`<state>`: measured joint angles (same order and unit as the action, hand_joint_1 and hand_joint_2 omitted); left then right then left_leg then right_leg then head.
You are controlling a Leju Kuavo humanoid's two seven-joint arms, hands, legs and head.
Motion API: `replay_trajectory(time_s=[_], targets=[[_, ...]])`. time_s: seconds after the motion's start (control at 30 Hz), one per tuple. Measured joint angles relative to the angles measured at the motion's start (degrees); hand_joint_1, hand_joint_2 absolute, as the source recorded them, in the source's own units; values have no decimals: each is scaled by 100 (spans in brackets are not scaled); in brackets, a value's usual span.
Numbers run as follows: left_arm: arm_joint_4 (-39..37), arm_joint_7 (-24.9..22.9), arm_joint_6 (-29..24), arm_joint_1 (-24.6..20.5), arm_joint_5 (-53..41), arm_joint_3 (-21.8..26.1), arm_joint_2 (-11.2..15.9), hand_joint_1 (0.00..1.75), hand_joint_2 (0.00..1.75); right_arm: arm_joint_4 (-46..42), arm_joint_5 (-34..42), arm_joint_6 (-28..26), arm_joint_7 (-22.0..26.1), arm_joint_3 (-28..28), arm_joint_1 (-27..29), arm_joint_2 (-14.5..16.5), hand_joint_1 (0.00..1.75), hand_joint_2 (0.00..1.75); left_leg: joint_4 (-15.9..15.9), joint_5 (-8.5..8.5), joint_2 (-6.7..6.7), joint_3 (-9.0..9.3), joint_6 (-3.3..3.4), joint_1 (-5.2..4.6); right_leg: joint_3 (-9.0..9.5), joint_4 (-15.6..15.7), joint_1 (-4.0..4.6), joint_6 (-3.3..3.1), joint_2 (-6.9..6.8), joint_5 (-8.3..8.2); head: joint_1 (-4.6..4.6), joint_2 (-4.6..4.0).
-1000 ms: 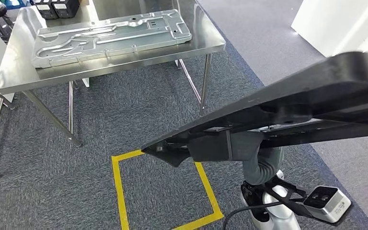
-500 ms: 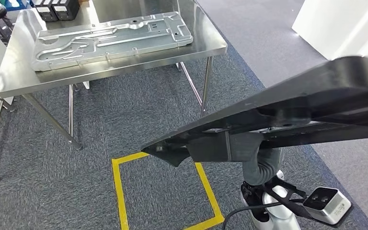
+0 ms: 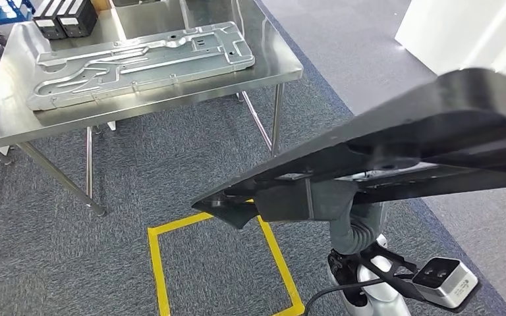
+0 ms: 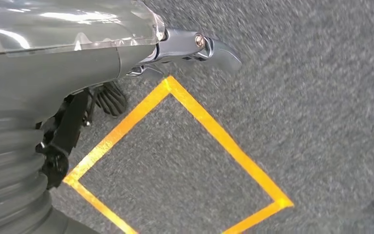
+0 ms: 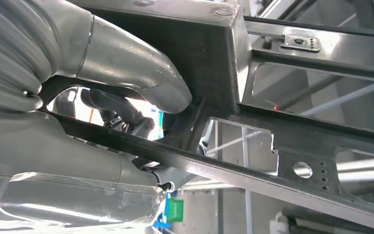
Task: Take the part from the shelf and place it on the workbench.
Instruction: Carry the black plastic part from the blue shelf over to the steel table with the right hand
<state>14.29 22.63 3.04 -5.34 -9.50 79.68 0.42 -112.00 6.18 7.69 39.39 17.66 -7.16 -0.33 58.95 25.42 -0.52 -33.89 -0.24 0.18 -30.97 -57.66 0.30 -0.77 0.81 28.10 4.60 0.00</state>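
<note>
A long dark metal frame part [image 3: 435, 125] stretches across the head view from the far right down to its tip above the floor. My right hand [image 3: 303, 201] grips it from below near that tip; the left wrist view has my open left hand [image 4: 53, 83] above the floor. In the right wrist view my right hand [image 5: 117, 58] wraps thumb and fingers around a bar of the frame [image 5: 282, 131]. The steel workbench [image 3: 13, 112] stands ahead at the upper left, apart from the part.
A large silver stamped panel [image 3: 138, 59] lies along the workbench top, with black boxes [image 3: 59, 20] at its back edge. The workbench legs [image 3: 275, 118] stand on grey carpet. A yellow tape square [image 3: 155, 263] marks the floor below. A white cabinet [image 3: 461, 33] is at the upper right.
The whole picture has shifted: the workbench now sits a little further left and the tape square too, so the camera moved. The part stays held in my right hand as before.
</note>
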Motion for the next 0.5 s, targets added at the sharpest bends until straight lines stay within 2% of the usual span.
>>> replay_trajectory(time_s=[0.03,0.1,0.17,0.23,0.27,0.3,0.33,0.37,0.4,0.43,0.47,0.5], targets=[[0,1,2,-1,-4,-1,7,0,175,13,4,4,0,5,-2,0,175,175,-47,34,-1,19,27,-18,-3,1,2,30,2,13,0,0],[-2,3,4,5,1,-3,10,0,175,29,5,19,0,13,-3,-1,175,175,-107,40,-1,67,81,7,11,-11,6,94,-11,55,-1,0],[-4,4,5,6,17,-7,10,0,175,36,5,40,0,15,-18,-2,175,175,-170,50,-5,149,140,44,-118,-318,-1,165,-30,212,-1,0],[-4,8,7,2,22,-18,10,0,175,52,4,60,0,15,-14,-2,175,175,-182,93,-9,201,173,46,-559,-1077,-45,217,-42,491,-1,0],[-4,10,6,3,22,-27,10,0,175,66,3,66,0,15,1,-3,175,175,-180,120,-7,226,175,46,-804,-1439,-67,237,-45,576,-1,0],[-5,11,6,6,21,-37,10,0,175,79,3,67,0,14,17,-4,175,175,-179,152,-6,259,169,47,-977,-1645,-88,253,-48,559,-1,0],[-7,12,6,9,21,-46,10,0,175,89,3,66,0,14,28,-5,175,175,-178,187,-3,301,157,50,-1032,-1617,-107,266,-53,419,-1,0],[-10,12,5,10,22,-53,10,0,175,95,2,64,0,13,33,-7,175,175,-176,229,0,358,140,55,-957,-1350,-125,275,-61,174,-1,0],[-14,13,5,10,22,-60,10,0,175,98,1,64,0,13,34,-9,175,175,-175,278,2,417,116,59,-804,-937,-142,281,-74,-90,-1,0],[-17,15,4,7,23,-64,16,0,175,102,-1,64,0,13,33,-11,175,175,-172,327,3,461,84,54,-643,-564,-144,281,-86,-266,-1,0],[-19,19,3,3,23,-70,22,0,175,106,-5,64,0,11,36,-13,175,175,-169,370,4,488,47,47,-524,-288,-139,258,-91,-362,-1,0],[-20,23,2,-1,20,-75,28,0,175,109,-10,64,0,9,46,-16,175,175,-171,404,2,500,11,37,-465,-153,-127,226,-91,-364,-1,0]])
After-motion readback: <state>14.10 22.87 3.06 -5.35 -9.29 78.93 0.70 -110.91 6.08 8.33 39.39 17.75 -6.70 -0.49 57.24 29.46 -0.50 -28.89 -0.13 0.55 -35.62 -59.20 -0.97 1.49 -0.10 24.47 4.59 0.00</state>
